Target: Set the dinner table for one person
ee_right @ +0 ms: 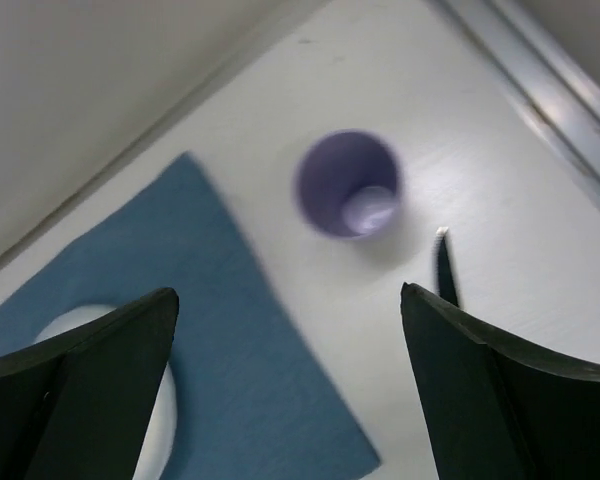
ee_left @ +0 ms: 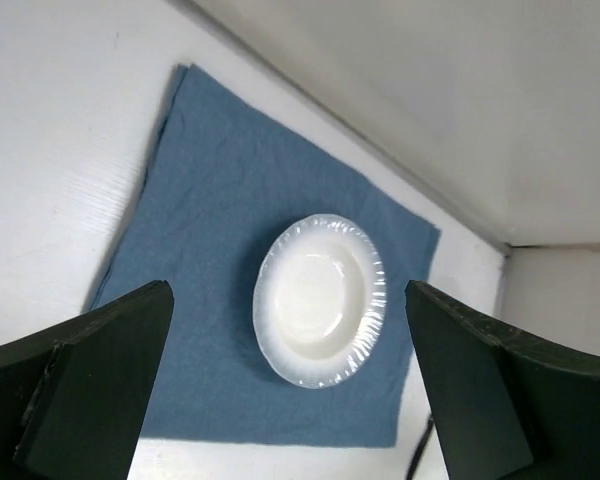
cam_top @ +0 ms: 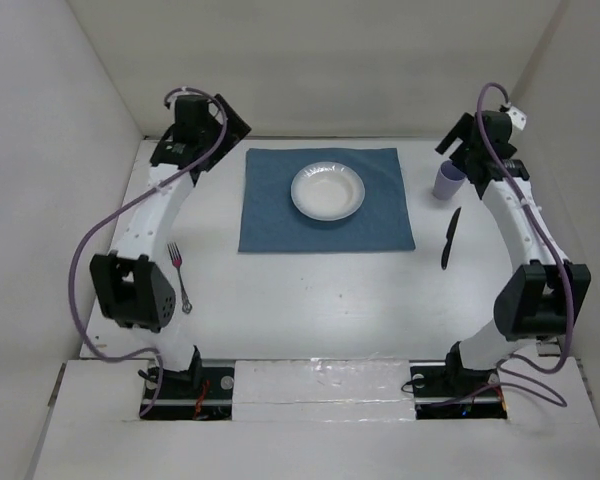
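The white dinner table (cam_top: 310, 300) holds a blue placemat (cam_top: 275, 220) with a white plate (cam_top: 327, 190) on its far middle. A purple cup (cam_top: 448, 182) stands upright right of the mat, with a black knife (cam_top: 451, 240) lying nearer on the table. A fork (cam_top: 180, 277) lies at the left by the left arm. My left gripper (cam_top: 212, 135) is open and empty, raised off the mat's far left corner; its view shows the plate (ee_left: 320, 300) between the fingers. My right gripper (cam_top: 462, 150) is open and empty, above and just behind the cup (ee_right: 348, 185).
White walls enclose the table on the left, back and right. In the right wrist view the knife (ee_right: 445, 270) lies right of the cup and the placemat (ee_right: 230, 330) edge lies to its left. The arm bases stand at the near edge.
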